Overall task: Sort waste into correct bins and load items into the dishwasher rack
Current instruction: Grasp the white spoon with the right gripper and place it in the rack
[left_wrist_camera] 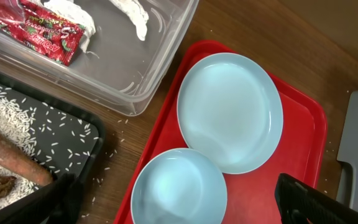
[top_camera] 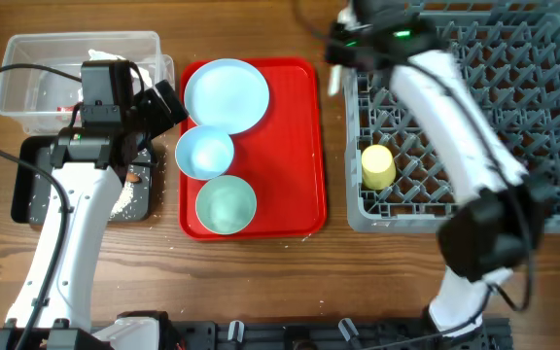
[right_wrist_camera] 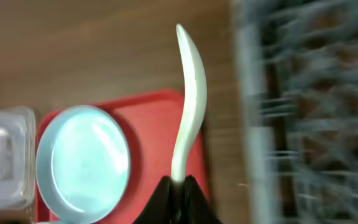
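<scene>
Item: white plastic spoon (right_wrist_camera: 188,106), handle clenched in right tool (right_wrist_camera: 179,190). Handling: lift clear of large grey lattice dishwasher rack (top_camera: 397,219) wall, lower between pegs. Left tool (left_wrist_camera: 185,202): released, empty.

Bright even light; right-wrist view soft, perhaps motion blur.

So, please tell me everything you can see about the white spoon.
The white plastic spoon is slim, pale and gently curved, with a smooth plastic look. The right end effector pinches it near the middle; both ends stick out free. It is in the air over the gap between the red tray and the grey rack, touching nothing else.
</scene>
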`<act>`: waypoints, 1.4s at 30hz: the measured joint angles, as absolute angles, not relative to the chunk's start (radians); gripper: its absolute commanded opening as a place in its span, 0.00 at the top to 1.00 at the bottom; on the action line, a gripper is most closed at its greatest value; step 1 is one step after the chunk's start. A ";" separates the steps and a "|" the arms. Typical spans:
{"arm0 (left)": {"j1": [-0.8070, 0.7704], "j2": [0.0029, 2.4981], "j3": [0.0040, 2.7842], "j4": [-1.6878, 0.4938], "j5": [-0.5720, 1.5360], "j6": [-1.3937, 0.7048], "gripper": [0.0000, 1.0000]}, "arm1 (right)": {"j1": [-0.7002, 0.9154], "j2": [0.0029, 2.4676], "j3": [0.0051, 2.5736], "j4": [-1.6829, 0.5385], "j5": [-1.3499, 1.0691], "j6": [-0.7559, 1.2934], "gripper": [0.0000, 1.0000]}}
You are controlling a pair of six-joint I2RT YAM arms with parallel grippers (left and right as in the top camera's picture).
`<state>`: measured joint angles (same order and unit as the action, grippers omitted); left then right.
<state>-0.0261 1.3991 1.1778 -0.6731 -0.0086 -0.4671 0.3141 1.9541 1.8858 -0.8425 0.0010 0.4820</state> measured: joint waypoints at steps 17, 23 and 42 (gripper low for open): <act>-0.026 1.399 1.178 -0.673 -0.002 -0.467 0.00 | 0.172 1.889 1.631 -1.026 0.163 0.207 0.96; -0.026 1.399 1.178 -0.673 -0.002 -0.467 0.00 | 0.152 1.889 1.631 -1.287 0.197 0.748 0.96; -0.026 1.399 1.178 -0.673 -0.002 -0.467 0.00 | 0.012 1.888 1.547 -1.602 0.255 1.314 0.96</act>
<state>-0.0261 1.3991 1.1778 -0.6731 -0.0017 -0.4671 0.0124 1.8881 1.5471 -1.6024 0.2546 1.3140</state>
